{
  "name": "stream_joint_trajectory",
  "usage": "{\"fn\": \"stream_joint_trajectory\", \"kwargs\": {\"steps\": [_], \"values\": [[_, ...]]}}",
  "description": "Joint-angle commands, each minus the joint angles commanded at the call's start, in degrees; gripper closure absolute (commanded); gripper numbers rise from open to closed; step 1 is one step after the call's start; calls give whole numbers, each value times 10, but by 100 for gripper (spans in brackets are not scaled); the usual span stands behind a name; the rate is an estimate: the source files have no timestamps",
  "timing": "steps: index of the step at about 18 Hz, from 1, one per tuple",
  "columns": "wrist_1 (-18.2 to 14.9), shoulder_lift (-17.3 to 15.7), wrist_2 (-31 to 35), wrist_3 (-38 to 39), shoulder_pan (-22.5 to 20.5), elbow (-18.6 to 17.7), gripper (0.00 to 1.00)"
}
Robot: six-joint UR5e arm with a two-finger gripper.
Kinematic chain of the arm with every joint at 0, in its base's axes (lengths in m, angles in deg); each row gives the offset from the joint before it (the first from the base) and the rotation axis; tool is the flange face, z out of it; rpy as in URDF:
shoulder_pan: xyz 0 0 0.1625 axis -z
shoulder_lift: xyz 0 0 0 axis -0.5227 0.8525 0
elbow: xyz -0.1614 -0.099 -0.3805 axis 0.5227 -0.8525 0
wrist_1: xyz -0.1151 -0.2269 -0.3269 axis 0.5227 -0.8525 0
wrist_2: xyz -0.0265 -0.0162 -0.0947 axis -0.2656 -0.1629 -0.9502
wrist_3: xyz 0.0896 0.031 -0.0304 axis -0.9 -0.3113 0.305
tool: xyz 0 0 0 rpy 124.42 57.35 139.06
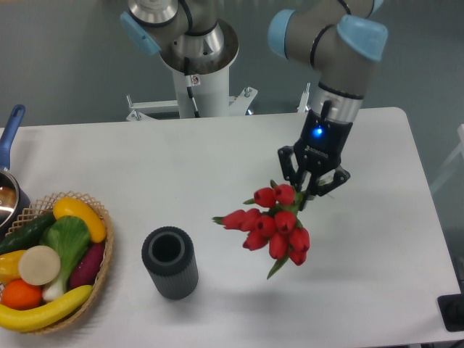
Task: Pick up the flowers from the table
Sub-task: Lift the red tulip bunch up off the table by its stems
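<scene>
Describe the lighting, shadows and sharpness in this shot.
Fixed camera view: soft, even overhead light; the flowers cast a faint diffuse shadow on the table below them; no harsh glare on the white surface; the tool and flowers look slightly soft, the rest reasonably sharp.

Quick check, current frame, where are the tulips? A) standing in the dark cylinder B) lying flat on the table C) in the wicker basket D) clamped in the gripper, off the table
D: the gripper is shut on the stems of the flowers, and the buds hang clear of the table, casting a shadow on it.
</scene>
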Motion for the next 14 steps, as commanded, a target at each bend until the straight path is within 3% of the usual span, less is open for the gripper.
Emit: {"fn": "stream_joint_trajectory", "kwargs": {"steps": [14], "values": [[0, -7, -35, 18, -13, 1, 77]]}}
